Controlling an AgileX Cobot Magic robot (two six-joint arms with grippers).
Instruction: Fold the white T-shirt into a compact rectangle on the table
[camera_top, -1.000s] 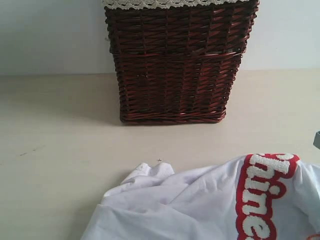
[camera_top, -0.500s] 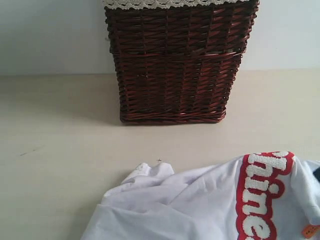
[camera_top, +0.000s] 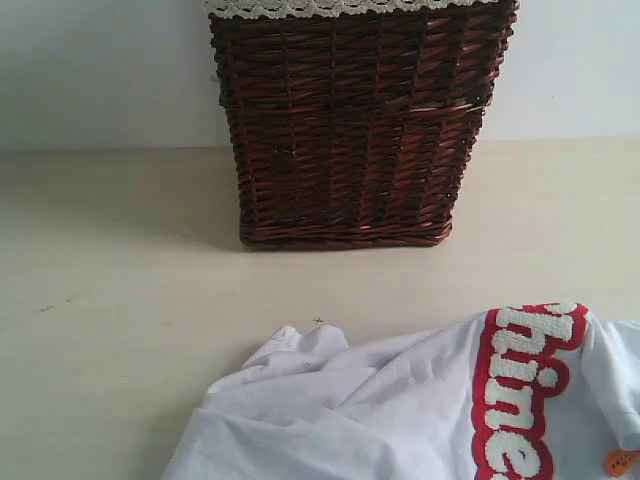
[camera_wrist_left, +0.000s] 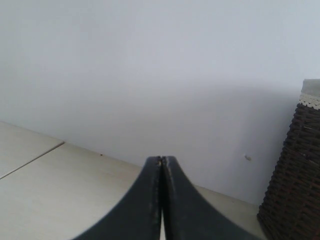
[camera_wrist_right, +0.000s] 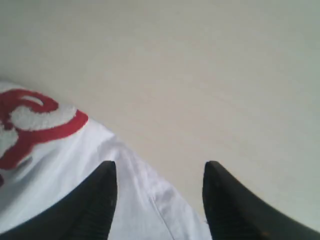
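White cotton T-shirt (camera_top: 400, 410) crumpled near-right on beige desk (camera_top: 120, 330); right tool (camera_wrist_right: 160, 169) wide over edge, probably for grasp; left tool (camera_wrist_left: 161, 161) closed, idle.

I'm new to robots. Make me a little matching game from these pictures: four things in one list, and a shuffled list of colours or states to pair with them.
Things:
1. basket
2. T-shirt
3. left gripper
4. right gripper

Colours or states:
A. jaws apart
B. dark brown wicker
C. jaws shut together
D. white with red lettering

Pairs: 1-B, 2-D, 3-C, 4-A
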